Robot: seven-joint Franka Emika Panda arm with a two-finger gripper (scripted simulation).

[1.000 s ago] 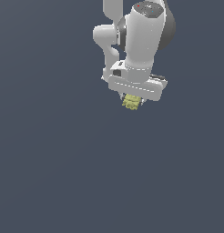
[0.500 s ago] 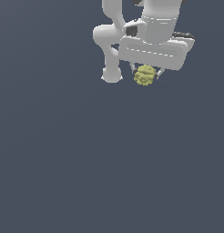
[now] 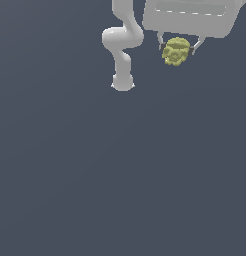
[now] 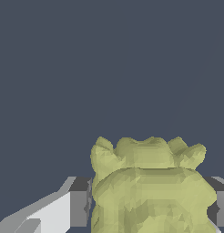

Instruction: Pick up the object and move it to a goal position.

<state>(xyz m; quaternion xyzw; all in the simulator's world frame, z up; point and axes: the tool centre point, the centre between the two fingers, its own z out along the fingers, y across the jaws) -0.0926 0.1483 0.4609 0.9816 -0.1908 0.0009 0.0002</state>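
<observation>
Pincer [image 3: 177,46] clamped on knobbly yellow-green object [image 3: 176,51], smooth white fingers [image 4: 78,208], flat grey floor [image 3: 120,175]

Knobbly matt object [image 3: 176,51], smooth claw [image 3: 177,49]

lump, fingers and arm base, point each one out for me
lump [image 3: 176,51], exterior view, middle of its bumpy yellow-green body
fingers [image 4: 78,201], wrist view, dark pad face of the finger pressed against the lump
arm base [image 3: 122,83], exterior view, round white foot where the arm meets the floor
</observation>
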